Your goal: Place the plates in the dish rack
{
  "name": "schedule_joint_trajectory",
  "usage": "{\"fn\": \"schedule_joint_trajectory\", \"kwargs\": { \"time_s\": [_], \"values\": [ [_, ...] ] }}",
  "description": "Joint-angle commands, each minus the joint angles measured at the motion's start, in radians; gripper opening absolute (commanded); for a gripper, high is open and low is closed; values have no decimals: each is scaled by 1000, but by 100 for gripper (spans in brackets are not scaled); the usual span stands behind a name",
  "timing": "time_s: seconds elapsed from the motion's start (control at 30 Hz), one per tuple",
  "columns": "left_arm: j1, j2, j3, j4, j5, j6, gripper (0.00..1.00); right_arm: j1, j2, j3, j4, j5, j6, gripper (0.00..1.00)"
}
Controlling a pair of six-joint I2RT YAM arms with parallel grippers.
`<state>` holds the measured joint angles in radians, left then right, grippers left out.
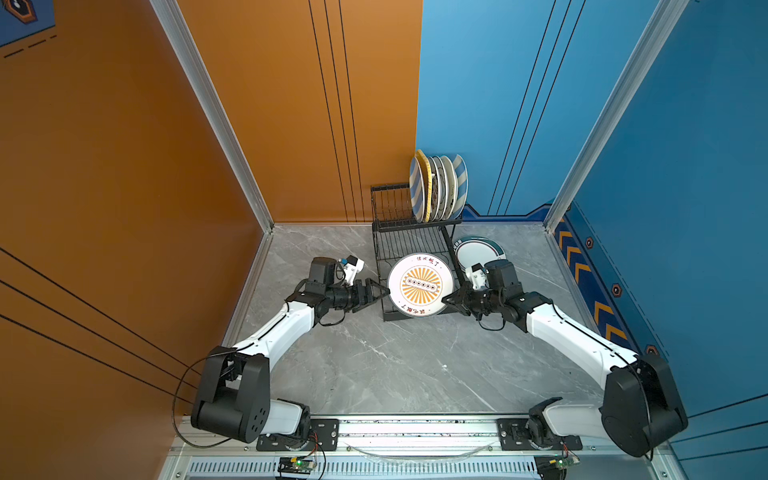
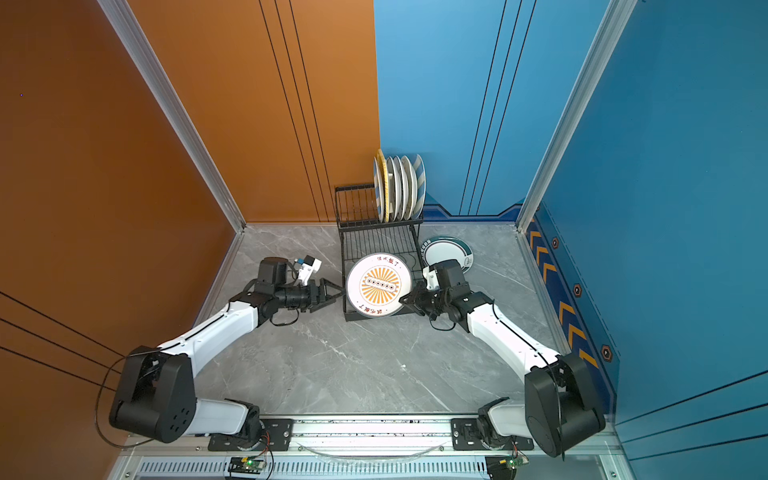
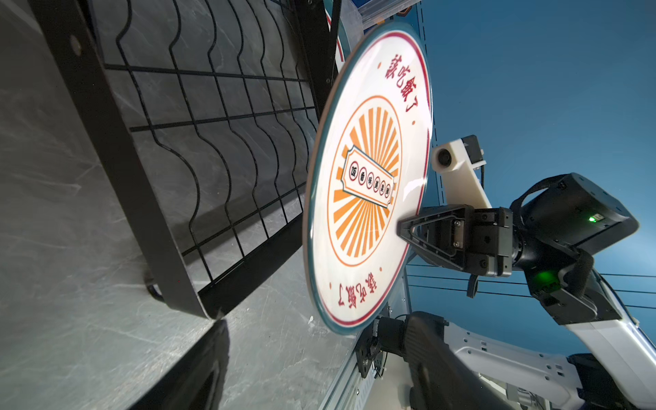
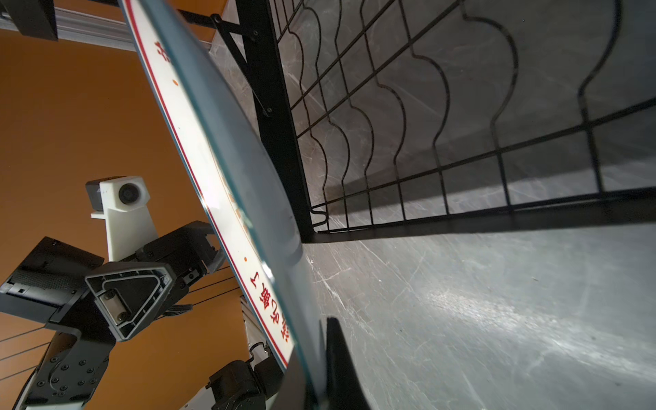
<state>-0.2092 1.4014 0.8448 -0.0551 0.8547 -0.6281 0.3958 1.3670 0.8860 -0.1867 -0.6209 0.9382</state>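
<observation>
Grey counter [image 1: 374, 365]. At its twelve o'clock, the rack [image 1: 399, 227], plates [image 1: 438, 187] upright in its top tier. A teal-rimmed plate [image 1: 478, 251] lies flat at the rack's three o'clock. Over the grid's [image 1: 409, 245] six o'clock end, a tilted sunburst plate [image 1: 420, 284]: right pincer [image 1: 446, 300] clamped on its three o'clock rim, left pincer [image 1: 382, 296] agape at nine. Seemingly mid-handover; next, the left closes on the rim and the right lets go.

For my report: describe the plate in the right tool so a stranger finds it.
Find the black dish rack at the rear. At its low front end, the right tool grips a round plate. Only this plate shows an orange sunburst.
</observation>
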Motion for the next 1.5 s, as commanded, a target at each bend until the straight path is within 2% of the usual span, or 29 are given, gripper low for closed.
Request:
{"fn": "schedule_joint_trajectory", "kwargs": {
  "time_s": [0.0, 0.23, 0.6, 0.77, 1.07, 1.3, 1.47],
  "values": [
    [22, 16, 34, 31, 39, 7, 76, 25, 26, 63, 85, -91, -23, 0],
    [53, 30, 57, 46, 59, 5, 55, 67, 105, 117, 90, -162, -34, 0],
    [57, 19, 45, 46, 60, -6, 19, 81, 144, 169, 63, -192, -81, 0],
    [56, 16, 39, 47, 67, -15, 1, 80, 138, 172, 85, -205, -93, 7],
    [53, 12, 30, 46, 105, -42, 0, 66, 133, 165, 203, -221, -78, 24],
    [41, -8, 8, 46, 153, -57, 0, 61, 177, 153, 393, -256, 12, 27],
    [34, -27, -11, 47, 162, -68, 0, 61, 208, 162, 460, -258, 42, 28]
  ]
}}
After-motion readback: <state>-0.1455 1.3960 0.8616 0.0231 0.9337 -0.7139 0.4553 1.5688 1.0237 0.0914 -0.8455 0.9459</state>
